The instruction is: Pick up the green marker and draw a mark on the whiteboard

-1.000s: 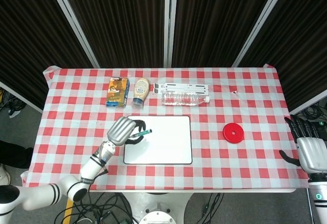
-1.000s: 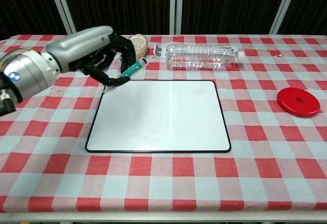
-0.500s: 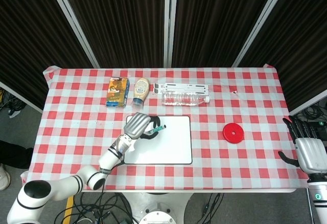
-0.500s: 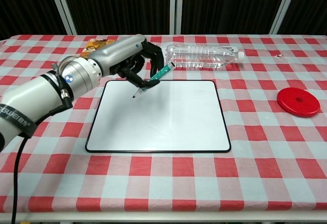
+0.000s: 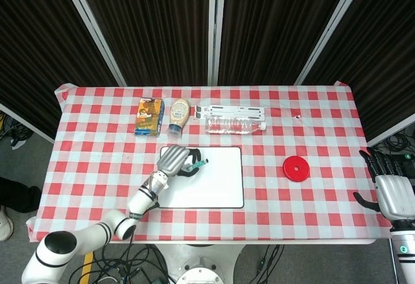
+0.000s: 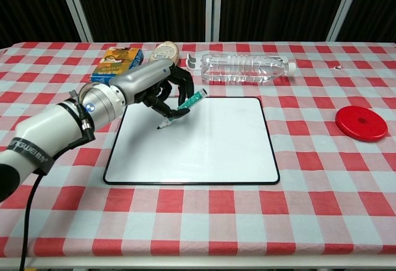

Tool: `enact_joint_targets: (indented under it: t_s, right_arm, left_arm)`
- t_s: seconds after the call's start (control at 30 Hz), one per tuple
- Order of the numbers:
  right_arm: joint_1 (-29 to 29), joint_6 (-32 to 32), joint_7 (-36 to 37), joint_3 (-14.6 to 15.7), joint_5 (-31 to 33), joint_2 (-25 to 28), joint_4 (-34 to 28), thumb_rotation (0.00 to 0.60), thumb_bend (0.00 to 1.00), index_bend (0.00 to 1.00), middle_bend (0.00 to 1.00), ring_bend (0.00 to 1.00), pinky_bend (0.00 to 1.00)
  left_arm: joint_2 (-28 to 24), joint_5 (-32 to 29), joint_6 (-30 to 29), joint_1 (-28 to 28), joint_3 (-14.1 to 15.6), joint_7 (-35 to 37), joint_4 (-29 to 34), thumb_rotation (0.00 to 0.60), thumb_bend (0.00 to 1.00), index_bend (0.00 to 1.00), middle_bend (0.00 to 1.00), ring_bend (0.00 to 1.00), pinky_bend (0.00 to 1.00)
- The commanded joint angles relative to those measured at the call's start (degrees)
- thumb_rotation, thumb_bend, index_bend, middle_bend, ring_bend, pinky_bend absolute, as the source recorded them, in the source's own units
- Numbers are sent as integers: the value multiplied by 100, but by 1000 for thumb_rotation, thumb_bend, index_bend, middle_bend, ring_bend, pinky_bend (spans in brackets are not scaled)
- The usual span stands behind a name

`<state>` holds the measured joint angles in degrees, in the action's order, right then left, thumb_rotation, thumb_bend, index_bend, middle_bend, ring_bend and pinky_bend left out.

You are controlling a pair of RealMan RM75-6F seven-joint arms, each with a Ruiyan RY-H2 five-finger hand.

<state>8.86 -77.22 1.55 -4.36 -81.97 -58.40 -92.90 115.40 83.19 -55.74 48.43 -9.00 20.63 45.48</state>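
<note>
Left hand (image 6: 162,86) grips green marker (image 6: 183,107) over whiteboard (image 6: 204,147); right hand (image 5: 391,189), head view only, fingers spread.

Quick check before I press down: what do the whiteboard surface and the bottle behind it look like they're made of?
The whiteboard looks like smooth, glossy white coated board with a thin dark rim; it shows a faint sheen. The bottle appears to be clear, thin plastic: see-through, ribbed, with a white cap. Neither is certain from looks alone.
</note>
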Motion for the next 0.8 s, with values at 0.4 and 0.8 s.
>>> enact_joint_targets:
  t_s: [0.4, 0.8]
  right_arm:
    - [-24, -72, 114, 18, -87, -31, 88, 600, 101, 0, 30, 0, 0]
    - [-77, -92, 155, 32, -50, 7, 92, 600, 101, 0, 29, 0, 0]
  left_arm:
    - [-813, 55, -383, -558, 305, -454, 1626, 600, 397, 550, 600, 773, 951]
    - [-493, -162, -57, -258, -3, -694, 1244, 600, 399, 550, 600, 772, 950]
